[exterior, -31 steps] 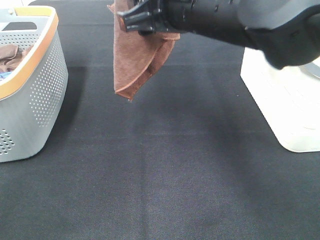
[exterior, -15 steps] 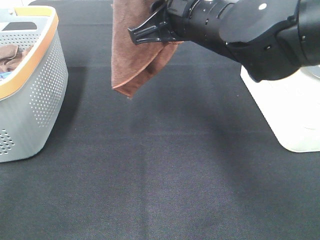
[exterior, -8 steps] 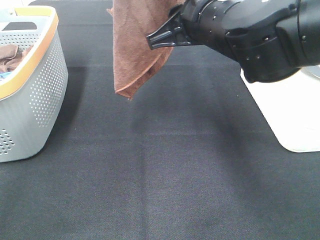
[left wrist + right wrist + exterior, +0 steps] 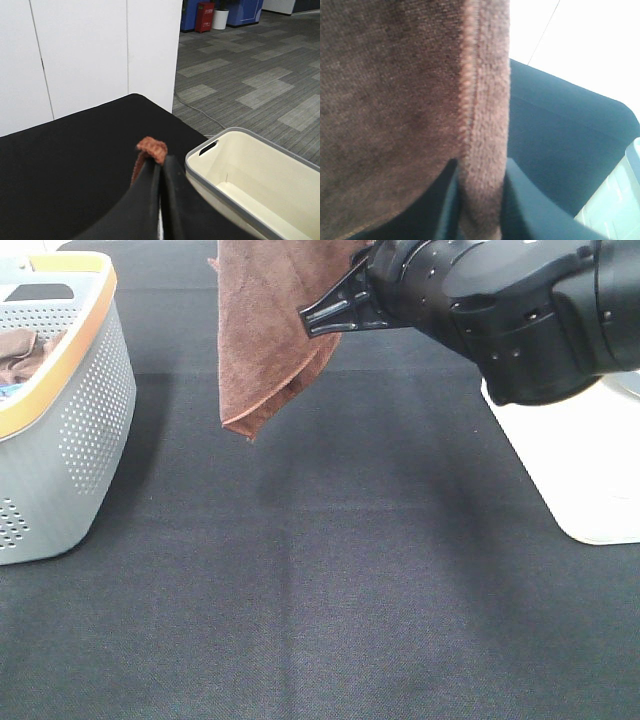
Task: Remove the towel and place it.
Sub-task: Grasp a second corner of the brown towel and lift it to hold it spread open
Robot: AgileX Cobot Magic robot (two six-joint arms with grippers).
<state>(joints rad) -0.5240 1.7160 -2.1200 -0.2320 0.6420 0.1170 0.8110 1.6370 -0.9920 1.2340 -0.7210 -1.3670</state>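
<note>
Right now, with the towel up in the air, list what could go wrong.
1. The left gripper pinches only a small nub of the towel, so that corner may slip free.
2. The towel hangs folded from the left gripper, so it may land bunched on the black table rather than flat.

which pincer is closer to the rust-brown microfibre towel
neither, both are touching it: the left pincer is shut on a small pinched fold of the rust-brown microfibre towel, and the right pincer is clamped on its stitched hem
</note>
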